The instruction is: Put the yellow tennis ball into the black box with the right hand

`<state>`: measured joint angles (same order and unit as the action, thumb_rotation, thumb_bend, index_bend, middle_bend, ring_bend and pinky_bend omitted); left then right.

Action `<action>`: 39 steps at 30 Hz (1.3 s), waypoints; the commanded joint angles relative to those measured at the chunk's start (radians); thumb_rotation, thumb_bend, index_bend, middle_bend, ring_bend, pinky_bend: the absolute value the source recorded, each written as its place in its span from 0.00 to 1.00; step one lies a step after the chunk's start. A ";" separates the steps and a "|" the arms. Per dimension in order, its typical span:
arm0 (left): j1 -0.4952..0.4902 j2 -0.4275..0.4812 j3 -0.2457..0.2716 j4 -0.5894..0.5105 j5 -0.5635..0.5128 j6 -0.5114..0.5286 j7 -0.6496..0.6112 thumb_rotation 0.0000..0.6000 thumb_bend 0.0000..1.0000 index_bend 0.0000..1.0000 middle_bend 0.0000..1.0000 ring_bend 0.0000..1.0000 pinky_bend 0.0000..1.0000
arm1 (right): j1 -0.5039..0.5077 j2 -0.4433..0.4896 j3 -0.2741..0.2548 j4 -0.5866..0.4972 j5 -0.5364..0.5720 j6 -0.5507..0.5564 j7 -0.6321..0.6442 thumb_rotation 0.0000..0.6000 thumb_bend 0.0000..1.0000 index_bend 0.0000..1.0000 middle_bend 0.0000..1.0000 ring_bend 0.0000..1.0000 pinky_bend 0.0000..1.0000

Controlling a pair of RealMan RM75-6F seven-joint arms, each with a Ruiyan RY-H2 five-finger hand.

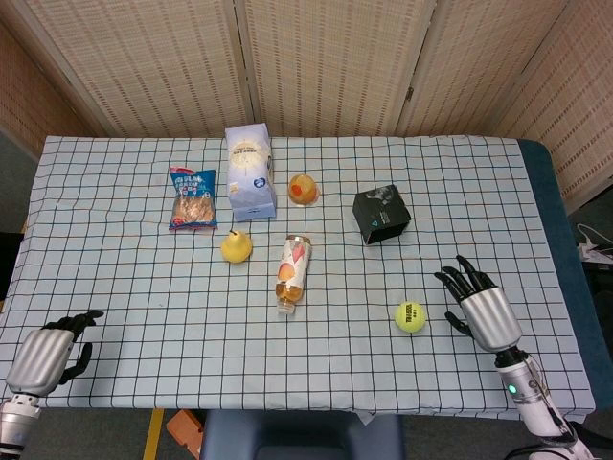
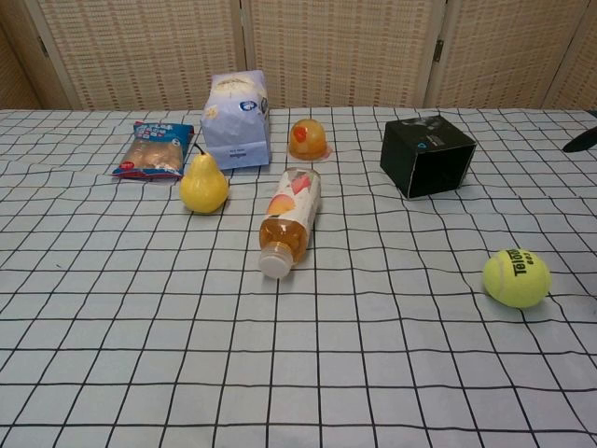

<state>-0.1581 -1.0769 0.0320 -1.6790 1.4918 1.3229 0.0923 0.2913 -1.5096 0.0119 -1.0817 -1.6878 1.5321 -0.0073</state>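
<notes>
Fingers spread and holding nothing, my right hand is hovering just beside the yellow tennis ball lying near the table's front right edge, the black box sitting further back.

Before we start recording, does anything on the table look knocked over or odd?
Only the clear plastic drink bottle with amber liquid: it lies on its side mid-table, white cap toward the camera. No spill shows. Everything else sits normally.
</notes>
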 commanded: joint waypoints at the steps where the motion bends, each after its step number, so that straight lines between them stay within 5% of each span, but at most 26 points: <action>1: 0.002 0.001 0.001 -0.002 0.002 0.004 0.002 1.00 0.57 0.24 0.33 0.32 0.43 | -0.001 0.002 -0.003 -0.002 -0.001 -0.001 -0.002 1.00 0.09 0.22 0.22 0.06 0.35; 12: 0.003 0.003 -0.005 -0.001 -0.008 0.004 -0.013 1.00 0.57 0.24 0.33 0.33 0.43 | -0.014 0.018 -0.003 -0.064 0.003 0.005 -0.013 1.00 0.10 0.21 0.22 0.06 0.35; 15: 0.000 0.004 -0.004 0.000 -0.007 -0.002 -0.021 1.00 0.57 0.24 0.33 0.32 0.43 | -0.018 0.030 -0.006 -0.105 0.010 -0.010 -0.052 1.00 0.27 0.21 0.22 0.06 0.35; 18: 0.002 0.007 -0.002 0.000 0.004 0.004 -0.027 1.00 0.57 0.24 0.33 0.32 0.43 | -0.028 0.029 -0.006 -0.147 0.008 0.000 -0.112 1.00 0.55 0.25 0.23 0.06 0.35; 22: 0.006 0.011 0.001 0.000 0.011 0.011 -0.038 1.00 0.57 0.24 0.33 0.33 0.43 | -0.049 0.004 -0.010 -0.173 -0.018 0.046 -0.191 1.00 0.81 0.55 0.42 0.32 0.62; 24: 0.008 0.013 0.001 -0.001 0.012 0.016 -0.044 1.00 0.57 0.24 0.33 0.32 0.43 | -0.061 -0.004 -0.018 -0.195 -0.026 0.054 -0.244 1.00 0.86 0.74 0.59 0.50 0.79; 28: 0.012 0.016 0.003 -0.002 0.024 0.027 -0.056 1.00 0.57 0.24 0.33 0.32 0.43 | -0.088 -0.019 -0.034 -0.238 -0.024 0.053 -0.327 1.00 0.90 0.95 0.77 0.68 0.96; 39: 0.007 0.021 0.009 0.000 0.038 0.017 -0.075 1.00 0.57 0.24 0.33 0.32 0.43 | -0.132 -0.011 -0.062 -0.341 0.047 -0.029 -0.415 1.00 0.93 1.00 0.91 0.76 1.00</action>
<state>-0.1512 -1.0556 0.0411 -1.6787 1.5300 1.3402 0.0171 0.1646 -1.5206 -0.0457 -1.4196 -1.6503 1.5150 -0.4233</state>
